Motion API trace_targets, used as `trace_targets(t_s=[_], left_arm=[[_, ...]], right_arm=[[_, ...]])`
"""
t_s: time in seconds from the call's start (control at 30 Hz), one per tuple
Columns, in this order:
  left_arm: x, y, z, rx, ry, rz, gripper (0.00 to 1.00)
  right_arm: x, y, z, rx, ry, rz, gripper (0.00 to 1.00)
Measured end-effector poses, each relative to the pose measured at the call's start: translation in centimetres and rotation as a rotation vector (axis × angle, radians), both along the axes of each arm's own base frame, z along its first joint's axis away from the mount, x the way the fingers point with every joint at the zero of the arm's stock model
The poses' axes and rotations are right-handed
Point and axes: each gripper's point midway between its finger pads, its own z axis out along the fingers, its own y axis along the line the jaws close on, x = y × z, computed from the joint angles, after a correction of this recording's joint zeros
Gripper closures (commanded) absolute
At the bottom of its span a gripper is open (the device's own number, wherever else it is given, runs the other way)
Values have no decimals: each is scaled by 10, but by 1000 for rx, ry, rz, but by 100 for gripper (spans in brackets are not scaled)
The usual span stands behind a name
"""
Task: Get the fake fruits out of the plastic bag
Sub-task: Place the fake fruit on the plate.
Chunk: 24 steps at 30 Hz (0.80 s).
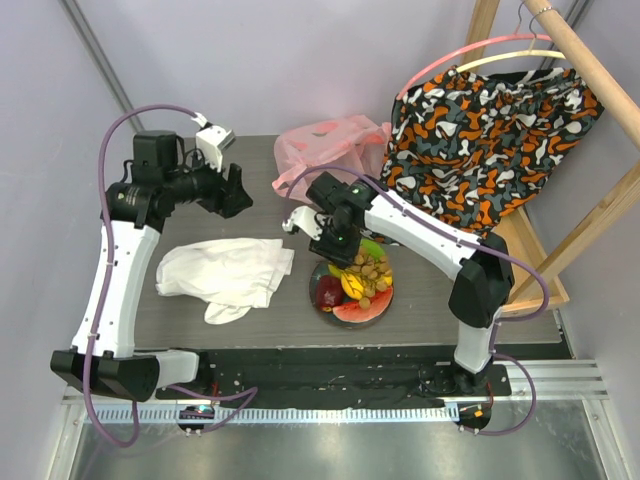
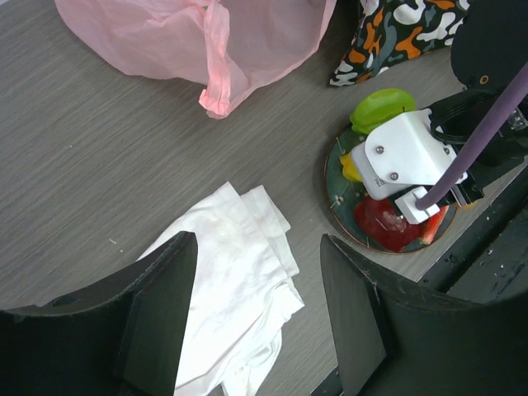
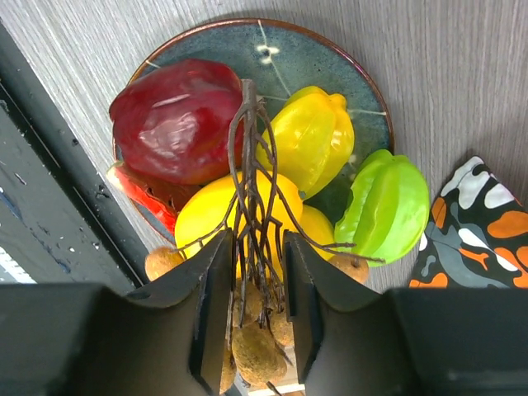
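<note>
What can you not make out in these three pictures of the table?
Inside the bag: top and left wrist views; crinkled pink plastic hides the contents.
The grapes: right wrist view; the bottom edge and the right end effector cover most.
The watermelon slice: right wrist view; the right end effector and the fruits by it cover most.
The grape stem: right wrist view; gripped or merely straddled, unclear.

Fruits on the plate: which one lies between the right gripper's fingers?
The brownish grape bunch: its twiggy stem runs up between the fingers of the right gripper. The red apple and green piece sit off to either side.
</note>
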Motion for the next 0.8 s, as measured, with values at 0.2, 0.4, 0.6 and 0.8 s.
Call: trace_targets(t_s=[0.2, 0.4, 0.6, 0.8], left_arm=[[0, 0, -3, 0, 7, -2, 35], [0, -1, -3, -4, 5, -8, 35], [1, -2, -2, -6, -2, -10, 35], [1, -2, -1, -8, -6, -14, 32]], right_arm=[[2, 1, -6, -16, 9, -7, 51], [3, 2, -2, -9, 3, -13, 38], [8, 9, 8, 19, -13, -16, 25], [20, 33, 26, 80, -22, -19, 9]])
